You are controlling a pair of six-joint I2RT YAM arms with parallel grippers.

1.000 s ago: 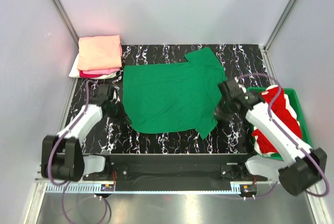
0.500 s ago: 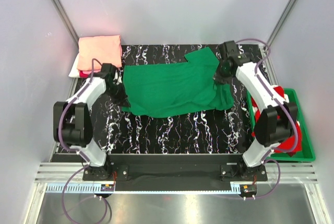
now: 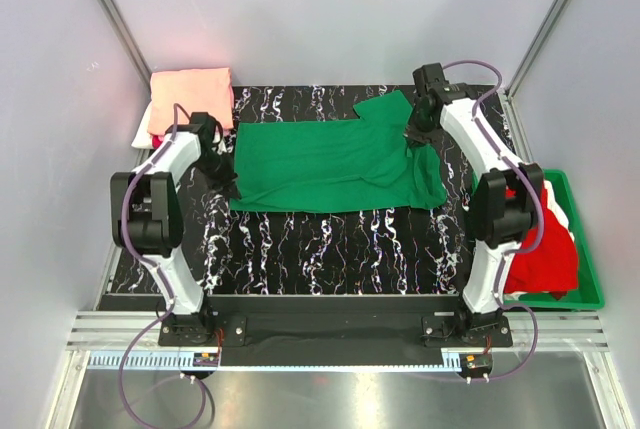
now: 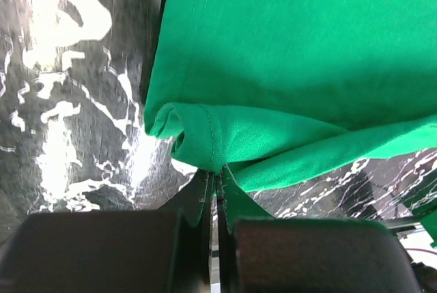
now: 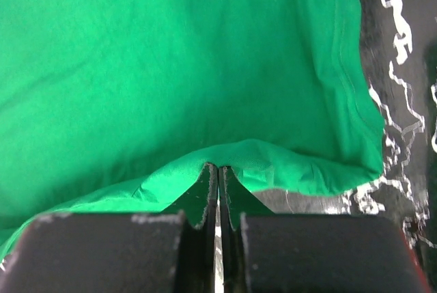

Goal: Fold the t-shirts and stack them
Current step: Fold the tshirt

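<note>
A bright green t-shirt (image 3: 330, 164) lies on the black marbled table, its near half folded back over the far half. My left gripper (image 3: 222, 171) is shut on its left hem edge; the left wrist view shows the green cloth (image 4: 287, 67) pinched at the fingertips (image 4: 217, 173). My right gripper (image 3: 412, 139) is shut on the shirt's right edge near the sleeve; the right wrist view shows green cloth (image 5: 171, 67) pinched at the fingertips (image 5: 218, 167). Folded salmon-peach (image 3: 190, 97), hot pink and white shirts are stacked at the far left. A red shirt (image 3: 545, 254) lies in the bin.
A rigid green plastic bin (image 3: 594, 289) stands off the table's right side, holding red and white cloth. Grey walls close in the far, left and right sides. Bare marbled table (image 3: 330, 249) shows in front of the green shirt.
Both grippers have carried the green shirt's near edge away from me towards the far edge, folding it in half. The arms are now stretched out far over the table.
</note>
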